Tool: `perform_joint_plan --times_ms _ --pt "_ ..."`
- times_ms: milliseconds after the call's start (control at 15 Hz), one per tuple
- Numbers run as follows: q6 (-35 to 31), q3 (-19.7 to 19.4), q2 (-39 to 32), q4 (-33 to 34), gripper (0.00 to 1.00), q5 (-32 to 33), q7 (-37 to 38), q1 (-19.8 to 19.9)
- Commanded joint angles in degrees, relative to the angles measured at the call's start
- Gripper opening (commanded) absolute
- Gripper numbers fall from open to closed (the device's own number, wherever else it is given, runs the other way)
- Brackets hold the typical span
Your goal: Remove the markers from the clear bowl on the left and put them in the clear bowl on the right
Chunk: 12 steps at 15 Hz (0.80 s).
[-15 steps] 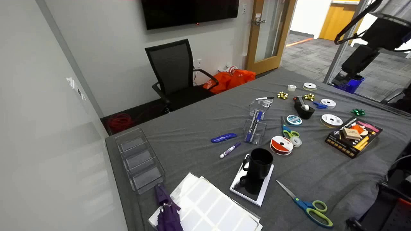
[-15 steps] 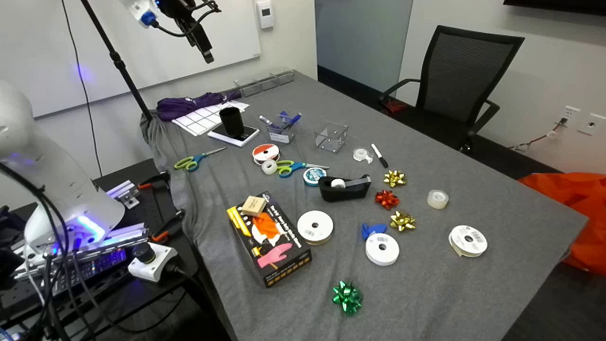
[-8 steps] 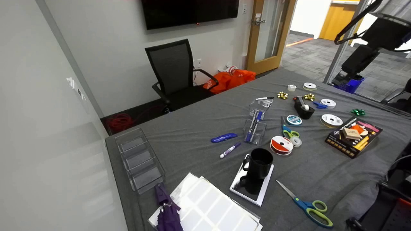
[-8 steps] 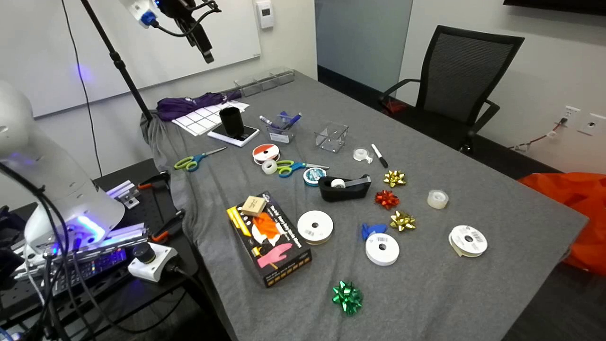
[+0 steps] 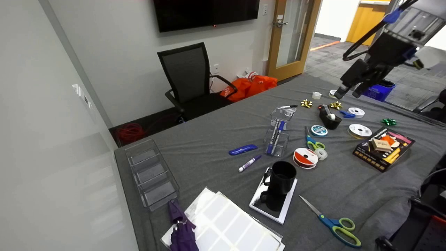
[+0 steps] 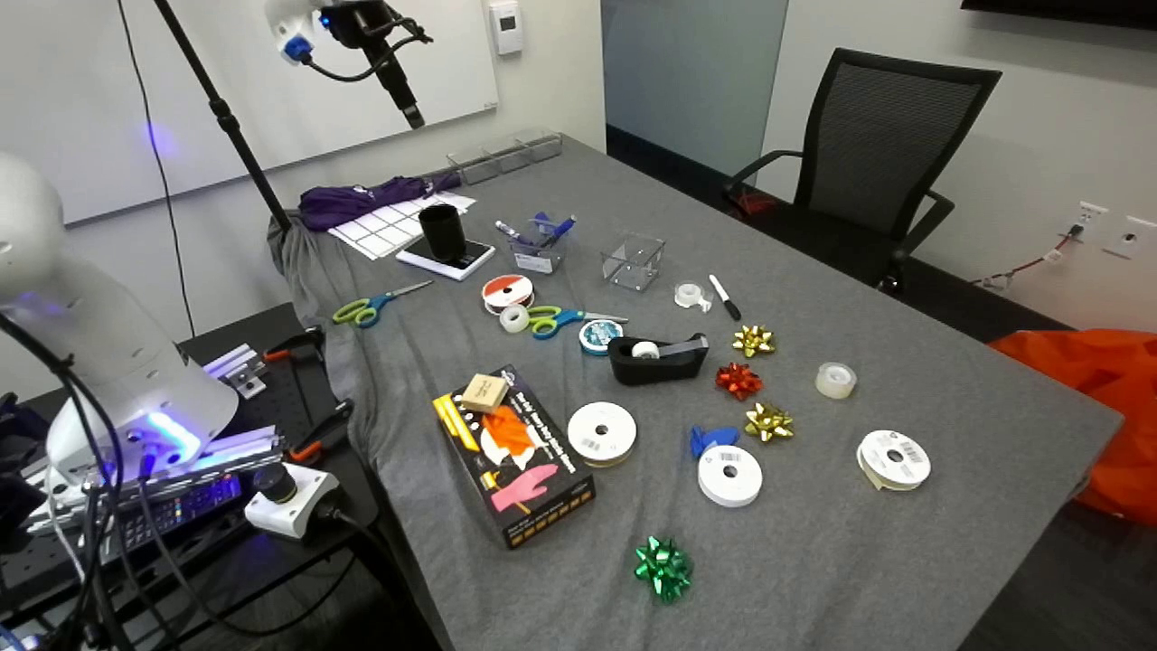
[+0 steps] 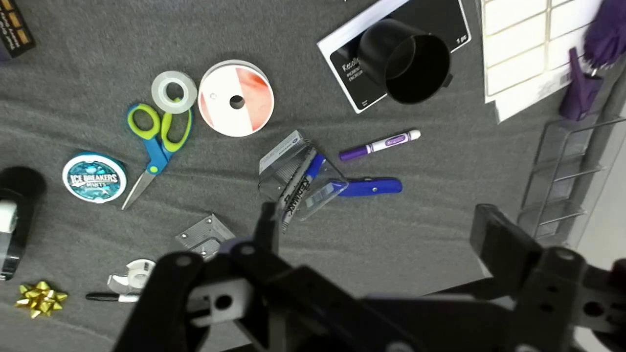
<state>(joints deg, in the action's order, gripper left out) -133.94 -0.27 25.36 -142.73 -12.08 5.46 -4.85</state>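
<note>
The blue-and-white markers (image 5: 275, 137) lean bunched in a clear box (image 6: 533, 263), which sticks up from the cloth-covered table. The markers also show in the wrist view (image 7: 298, 190), partly behind one fingertip. A second clear box (image 6: 633, 262) stands beside it with nothing seen inside; in the wrist view it (image 7: 205, 234) is partly hidden by the gripper. My gripper (image 7: 379, 215) is open and empty, fingers wide apart. It hangs high above the table in both exterior views (image 5: 349, 93) (image 6: 416, 119), well apart from the boxes.
A purple marker (image 7: 380, 145) and a blue cutter (image 7: 371, 187) lie near the marker box. A black mug (image 5: 282, 177), ribbon spool (image 7: 235, 100), green-handled scissors (image 7: 159, 142), tape dispenser (image 6: 658, 359) and glove box (image 6: 513, 457) surround the area. A white tape roll (image 6: 691, 297) lies near the second box.
The arm was still between the two earlier moments. Now the gripper has shifted toward the table and its wrist has turned, so two separated fingers show. The table objects have not moved.
</note>
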Motion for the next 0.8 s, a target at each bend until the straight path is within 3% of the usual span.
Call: perform_joint_plan --times_ms 0,333,733 --pt "-4.31 5.28 -8.18 3.25 1.0 4.63 12.9 4.15" --pt "-5.84 7.17 -18.94 9.66 1.0 10.84 31.08 6.49" --pt "-12.25 5.07 -29.87 15.98 1.0 12.54 42.71 4.35"
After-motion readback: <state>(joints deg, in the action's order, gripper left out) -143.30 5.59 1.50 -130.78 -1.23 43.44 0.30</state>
